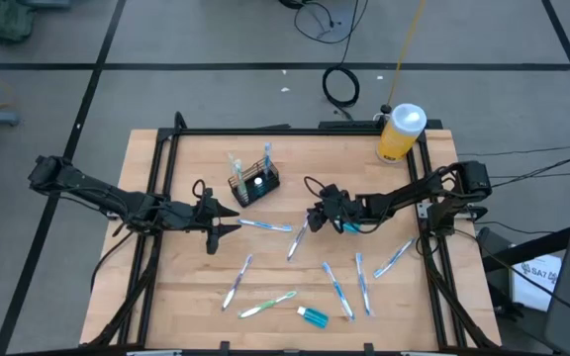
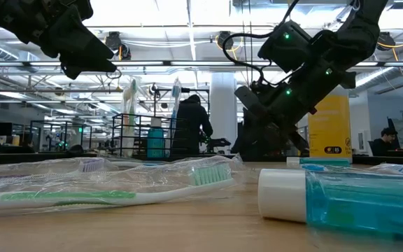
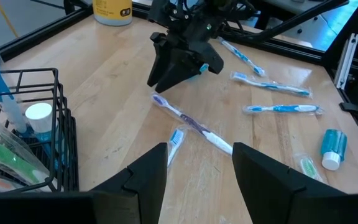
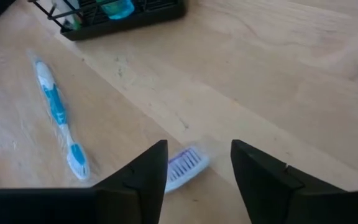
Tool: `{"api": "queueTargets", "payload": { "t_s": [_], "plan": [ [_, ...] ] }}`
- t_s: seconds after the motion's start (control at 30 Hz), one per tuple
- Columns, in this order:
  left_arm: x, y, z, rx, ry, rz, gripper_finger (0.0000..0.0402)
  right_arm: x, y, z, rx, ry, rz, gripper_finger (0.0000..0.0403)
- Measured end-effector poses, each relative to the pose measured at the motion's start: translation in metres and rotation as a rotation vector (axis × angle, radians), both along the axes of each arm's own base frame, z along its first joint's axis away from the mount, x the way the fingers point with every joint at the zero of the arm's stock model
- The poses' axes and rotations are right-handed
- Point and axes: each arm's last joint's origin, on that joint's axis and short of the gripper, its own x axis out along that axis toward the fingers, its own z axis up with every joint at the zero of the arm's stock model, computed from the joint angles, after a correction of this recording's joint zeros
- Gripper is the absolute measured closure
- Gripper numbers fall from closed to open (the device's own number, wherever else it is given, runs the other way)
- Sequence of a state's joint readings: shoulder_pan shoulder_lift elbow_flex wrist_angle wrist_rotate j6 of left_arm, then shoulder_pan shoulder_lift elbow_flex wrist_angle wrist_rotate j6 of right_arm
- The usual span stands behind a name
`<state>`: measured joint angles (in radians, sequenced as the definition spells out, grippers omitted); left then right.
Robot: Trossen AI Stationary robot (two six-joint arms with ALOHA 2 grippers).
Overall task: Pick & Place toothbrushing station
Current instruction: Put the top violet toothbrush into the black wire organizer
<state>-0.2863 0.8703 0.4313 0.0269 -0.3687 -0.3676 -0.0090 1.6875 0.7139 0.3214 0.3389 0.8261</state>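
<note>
The toothbrushing station [image 1: 253, 181], a black wire-mesh caddy, stands on the wooden table at the far middle. It holds upright toothbrushes and a small white-capped bottle [image 3: 39, 115]. My right gripper [image 1: 310, 220] is open, slanting down to the caddy's right. The bristle head of a wrapped purple toothbrush [image 4: 182, 165] lies on the table between its fingers, and I see no touch. The brush's handle [image 3: 197, 127] runs toward the table's near edge. My left gripper [image 1: 228, 220] hangs open above the table, left of a wrapped blue toothbrush [image 1: 265, 225].
A yellow bottle with a white cap [image 1: 401, 133] stands at the far right corner. Several wrapped toothbrushes [image 1: 349, 282] lie scattered over the near half, with a green one [image 1: 267, 305] and a small blue bottle [image 1: 313, 316] near the front edge. A black frame [image 1: 156, 198] borders the table.
</note>
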Motion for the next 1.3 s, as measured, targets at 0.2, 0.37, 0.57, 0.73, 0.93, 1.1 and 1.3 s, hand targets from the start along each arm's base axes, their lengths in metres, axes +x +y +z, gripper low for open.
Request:
{"api": "queueTargets", "payload": {
  "t_s": [0.2,0.37,0.57,0.73,0.93,1.1,1.3],
  "plan": [
    [0.0,0.0,0.0,0.0,0.0,0.0,0.0213,0.0,0.0,0.0,0.013,-0.009,-0.011,0.0254],
    [0.0,0.0,0.0,0.0,0.0,0.0,0.0213,0.0,0.004,0.0,0.017,-0.011,-0.003,0.0253],
    [0.0,0.0,0.0,0.0,-0.002,0.0,0.0213,0.005,0.008,-0.008,0.001,-0.029,-0.007,0.0259],
    [0.0,0.0,0.001,0.004,-0.006,-0.002,0.0213,0.011,0.008,-0.022,-0.002,-0.053,-0.008,0.0259],
    [0.0,0.0,0.0,0.025,-0.003,-0.01,0.0213,0.011,0.008,-0.025,-0.022,-0.037,0.002,0.0282],
    [0.0,0.0,0.0,0.028,-0.001,-0.008,0.0213,0.011,0.008,-0.025,-0.021,-0.031,0.004,0.0332],
    [0.0,0.0,0.0,0.028,-0.001,-0.005,0.0213,0.014,0.008,-0.022,-0.06,-0.058,0.046,0.0377]
  ]
}}
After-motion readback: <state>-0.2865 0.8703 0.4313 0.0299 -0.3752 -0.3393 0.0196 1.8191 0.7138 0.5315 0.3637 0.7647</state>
